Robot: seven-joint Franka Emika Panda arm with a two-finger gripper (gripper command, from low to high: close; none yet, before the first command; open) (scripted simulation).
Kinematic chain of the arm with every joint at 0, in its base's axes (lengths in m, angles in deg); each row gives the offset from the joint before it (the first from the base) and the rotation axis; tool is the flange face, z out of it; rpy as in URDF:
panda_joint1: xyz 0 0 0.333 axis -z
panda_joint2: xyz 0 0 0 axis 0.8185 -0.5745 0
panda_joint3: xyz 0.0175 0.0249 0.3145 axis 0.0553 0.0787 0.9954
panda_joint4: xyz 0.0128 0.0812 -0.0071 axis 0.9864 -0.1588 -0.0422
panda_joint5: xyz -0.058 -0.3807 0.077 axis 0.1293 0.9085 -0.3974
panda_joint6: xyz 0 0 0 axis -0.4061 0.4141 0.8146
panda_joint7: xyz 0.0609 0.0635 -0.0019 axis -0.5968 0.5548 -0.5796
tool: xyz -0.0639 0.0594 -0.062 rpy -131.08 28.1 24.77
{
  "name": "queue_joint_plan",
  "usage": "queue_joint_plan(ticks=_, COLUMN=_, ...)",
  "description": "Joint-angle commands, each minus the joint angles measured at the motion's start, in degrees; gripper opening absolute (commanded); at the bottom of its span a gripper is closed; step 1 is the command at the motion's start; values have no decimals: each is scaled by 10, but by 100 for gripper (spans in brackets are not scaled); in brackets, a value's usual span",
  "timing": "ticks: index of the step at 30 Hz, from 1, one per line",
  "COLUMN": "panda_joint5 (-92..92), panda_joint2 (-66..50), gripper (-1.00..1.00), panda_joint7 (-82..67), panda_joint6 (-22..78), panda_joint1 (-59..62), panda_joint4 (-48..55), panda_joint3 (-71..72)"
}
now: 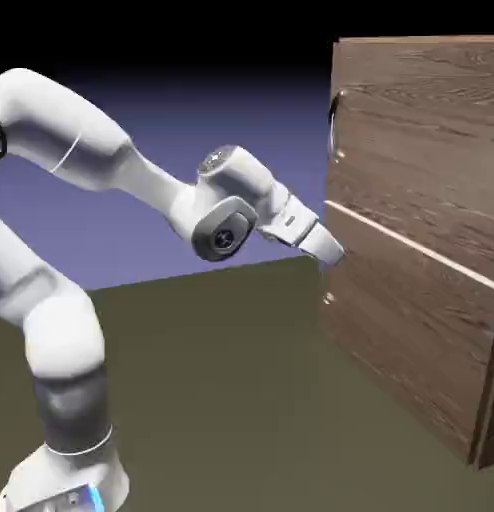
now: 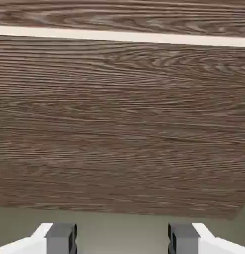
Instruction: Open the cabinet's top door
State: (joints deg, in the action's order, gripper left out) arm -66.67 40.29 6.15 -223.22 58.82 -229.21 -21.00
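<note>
Dim top bkgd, bright glare on white arm, soft shading.

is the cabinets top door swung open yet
No, the top door sits flush above the lower panel, with only a pale line between them.

- Exterior view: taken from beside the arm; faced across to the cabinet, whose front is seen obliquely at the exterior view's right.
- Range: farther back than the hand view; much of the arm is framed, but the cabinet is cut by the right edge.
- Hand view: taken from the hand, along the gripper; faced to the cabinet front at close range, mostly the lower panel.
- Shared by both: lower panel, pale line, part of the top door, ground.
</note>
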Motion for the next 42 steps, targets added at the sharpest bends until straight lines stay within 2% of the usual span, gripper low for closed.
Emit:
queue_joint_plan(ticks=1, panda_joint5=-25, panda_joint2=8, gripper=0, panda_joint7=-9, panda_joint6=-1, panda_joint1=17, panda_joint4=12, panda_joint3=19)
queue_joint_plan(ticks=42, panda_joint5=-1026, panda_joint2=323, gripper=0, panda_joint7=-385, panda_joint6=-47, panda_joint1=698, panda_joint4=506, panda_joint3=767)
